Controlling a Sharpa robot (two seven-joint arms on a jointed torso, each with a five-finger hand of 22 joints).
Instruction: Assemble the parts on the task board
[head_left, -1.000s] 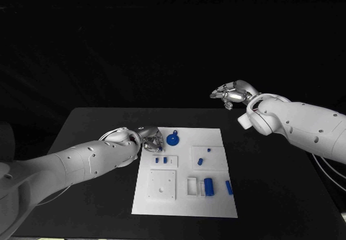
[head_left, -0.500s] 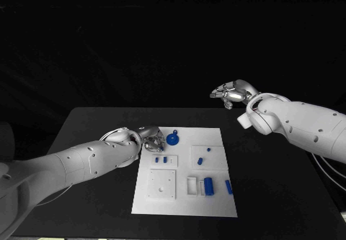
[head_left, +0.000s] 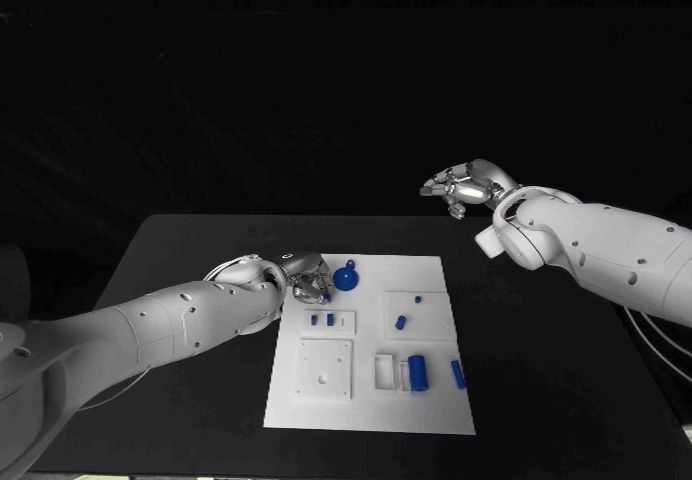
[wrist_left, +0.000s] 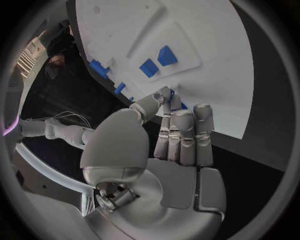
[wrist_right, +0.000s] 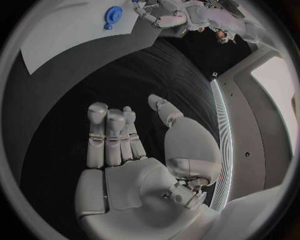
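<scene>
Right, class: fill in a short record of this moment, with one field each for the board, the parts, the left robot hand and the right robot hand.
board: white task board lying flat on the black table
parts: blue pieces on the board, among them a round blue part near its far edge and a blue cylinder nearer the robot
left robot hand: at the board's far left corner, beside the round part, fingertips down at the board; grasp unclear
right robot hand: raised beyond the table's far edge, holding nothing

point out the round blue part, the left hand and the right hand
round blue part (head_left: 346, 279), head view, middle of its disc
left hand (head_left: 303, 277), head view, middle of the silver hand at the board's far left corner
right hand (head_left: 464, 187), head view, middle of the raised silver hand
</scene>
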